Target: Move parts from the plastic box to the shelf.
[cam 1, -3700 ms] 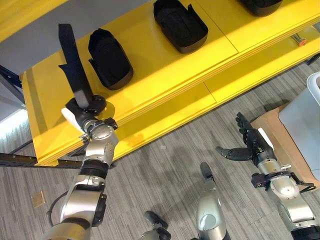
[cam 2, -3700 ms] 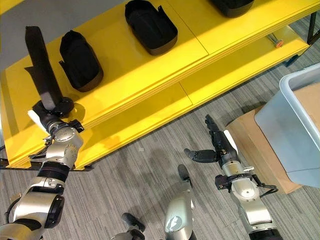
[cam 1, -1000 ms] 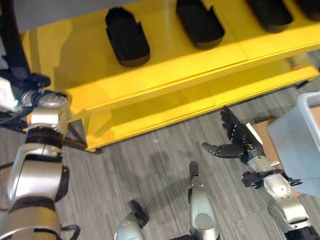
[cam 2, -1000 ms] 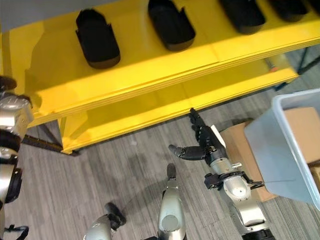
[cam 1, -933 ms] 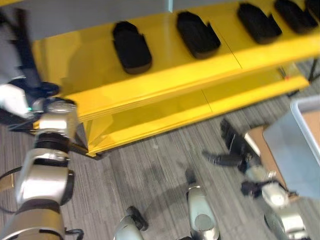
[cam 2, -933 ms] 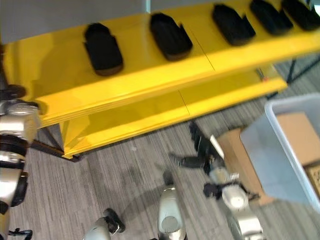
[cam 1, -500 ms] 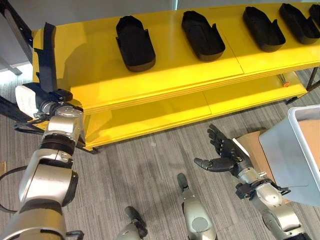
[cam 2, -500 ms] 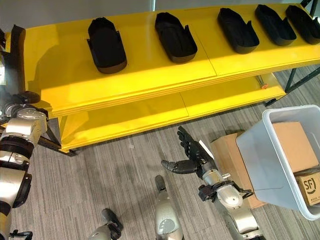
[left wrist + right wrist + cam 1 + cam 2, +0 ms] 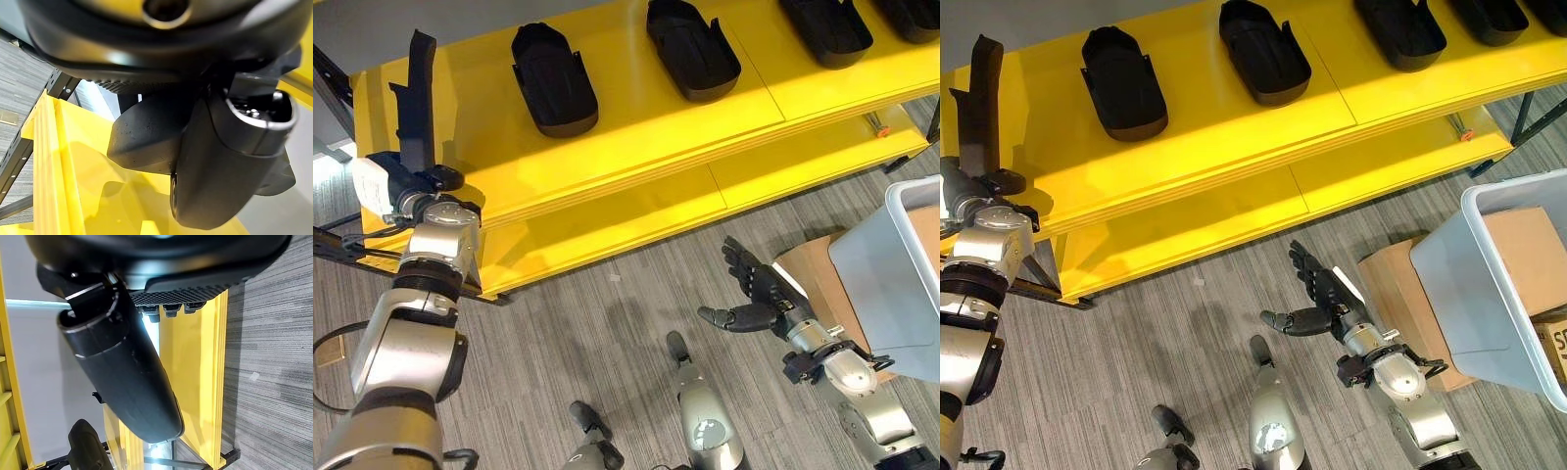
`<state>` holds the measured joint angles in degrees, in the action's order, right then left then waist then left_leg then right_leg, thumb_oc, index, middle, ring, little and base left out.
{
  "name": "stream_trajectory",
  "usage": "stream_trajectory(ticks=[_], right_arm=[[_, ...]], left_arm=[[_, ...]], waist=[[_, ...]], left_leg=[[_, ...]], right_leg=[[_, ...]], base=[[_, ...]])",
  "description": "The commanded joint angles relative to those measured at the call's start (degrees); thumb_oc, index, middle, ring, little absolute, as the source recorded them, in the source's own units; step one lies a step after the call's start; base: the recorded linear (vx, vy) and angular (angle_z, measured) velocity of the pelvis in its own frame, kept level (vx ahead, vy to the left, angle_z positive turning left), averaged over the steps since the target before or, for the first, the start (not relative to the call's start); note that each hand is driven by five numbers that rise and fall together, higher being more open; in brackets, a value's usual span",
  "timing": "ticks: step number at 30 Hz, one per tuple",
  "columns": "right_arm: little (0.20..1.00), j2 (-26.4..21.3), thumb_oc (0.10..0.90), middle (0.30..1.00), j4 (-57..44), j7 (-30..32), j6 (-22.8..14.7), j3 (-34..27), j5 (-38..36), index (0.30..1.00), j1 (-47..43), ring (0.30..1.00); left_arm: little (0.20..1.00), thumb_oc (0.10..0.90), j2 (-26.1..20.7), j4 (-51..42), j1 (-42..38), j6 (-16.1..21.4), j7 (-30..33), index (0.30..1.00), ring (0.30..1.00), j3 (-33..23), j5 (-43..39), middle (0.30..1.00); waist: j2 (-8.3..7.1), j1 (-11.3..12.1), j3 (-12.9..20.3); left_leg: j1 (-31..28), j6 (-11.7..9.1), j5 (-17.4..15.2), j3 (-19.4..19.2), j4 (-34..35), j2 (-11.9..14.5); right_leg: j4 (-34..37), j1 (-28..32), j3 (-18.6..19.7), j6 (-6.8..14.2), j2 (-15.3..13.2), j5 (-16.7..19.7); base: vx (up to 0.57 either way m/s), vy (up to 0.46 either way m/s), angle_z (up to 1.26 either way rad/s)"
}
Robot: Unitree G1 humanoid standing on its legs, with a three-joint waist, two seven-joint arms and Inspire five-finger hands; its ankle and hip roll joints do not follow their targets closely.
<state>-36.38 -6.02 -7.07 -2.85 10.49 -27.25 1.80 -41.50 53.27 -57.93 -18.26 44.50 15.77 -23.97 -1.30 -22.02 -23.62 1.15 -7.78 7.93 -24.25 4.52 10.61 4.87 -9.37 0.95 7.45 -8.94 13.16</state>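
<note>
A long black part (image 9: 418, 98) stands upright over the left end of the yellow shelf (image 9: 636, 127), with my left hand (image 9: 406, 186) shut round its lower end. Other black shell-shaped parts lie on the shelf's top board: one (image 9: 553, 78) near the left, one (image 9: 692, 49) in the middle and more (image 9: 830, 24) to the right. My right hand (image 9: 759, 299) hangs open over the grey floor, between the shelf and the grey plastic box (image 9: 1489, 294). The left wrist view has the held part's dark bulk (image 9: 142, 142) above the yellow board (image 9: 73, 161).
The plastic box stands at the right on a brown cardboard base (image 9: 1396, 284), with cardboard boxes (image 9: 1528, 259) inside it. A lower yellow board (image 9: 636, 215) juts out under the top one. Dark metal shelf bars (image 9: 337, 245) run along the floor at the left.
The whole picture has shifted, so the camera has moved. My left hand still holds the upright part at the shelf's left end. The right hand stays open over the floor.
</note>
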Motion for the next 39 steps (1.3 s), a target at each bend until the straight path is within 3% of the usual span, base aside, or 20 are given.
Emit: stream_trajectory(ticks=[1, 18, 19, 39], right_arm=[[1.0, -2.6, 0.9, 1.0, -3.9, -0.7, -6.6, -3.2, -1.8, 1.0, -3.3, 1.0], [1.0, -4.1, 0.9, 1.0, -4.1, -0.6, -7.8, -2.8, 0.1, 1.0, -3.0, 1.0], [1.0, -5.8, 0.9, 1.0, -7.6, 1.0, -1.8, 0.4, -3.1, 1.0, -14.0, 1.0], [1.0, -7.4, 0.9, 1.0, -8.7, -1.9, -1.3, 0.3, -2.7, 1.0, -11.5, 1.0]], left_arm=[[0.3, 0.4, -8.4, -1.3, -8.5, 6.8, 3.2, 0.3, 0.3, -1.0, 4.3, 0.3], [0.3, 0.4, -8.8, -0.7, -7.7, 7.1, 3.3, 0.3, 0.3, -1.4, 3.3, 0.3], [0.3, 0.4, -10.2, -4.5, -6.3, 4.8, -5.3, 0.3, 0.3, 1.6, 4.9, 0.3], [0.3, 0.4, -8.9, -3.2, -1.4, 4.7, -5.2, 0.3, 0.3, -0.7, 3.9, 0.3]], waist=[[0.97, -1.0, 3.5], [1.24, -1.1, 3.6], [2.26, 6.9, 4.0], [3.06, 4.8, 4.3]], left_leg=[[-1.1, 1.5, -10.6, -2.5, -7.1, -1.0], [-0.9, 1.2, -10.5, -2.2, -7.1, -1.2], [3.8, 0.9, -4.5, 8.3, -6.5, 2.3], [1.5, 1.0, -5.1, 7.4, -6.4, 1.0]], right_leg=[[-0.9, 0.0, -1.0, 2.7, 0.8, -7.9], [-0.8, 0.0, -0.6, 2.6, 1.1, -8.1], [-11.5, 0.4, -5.2, -0.5, 1.9, -14.4], [-12.2, 1.2, -3.4, 0.1, 0.6, -14.8]], base=[[0.0, 0.0, 0.0], [0.0, 0.0, 0.0], [0.0, 0.0, 0.0], [0.05, 0.048, 0.03]])
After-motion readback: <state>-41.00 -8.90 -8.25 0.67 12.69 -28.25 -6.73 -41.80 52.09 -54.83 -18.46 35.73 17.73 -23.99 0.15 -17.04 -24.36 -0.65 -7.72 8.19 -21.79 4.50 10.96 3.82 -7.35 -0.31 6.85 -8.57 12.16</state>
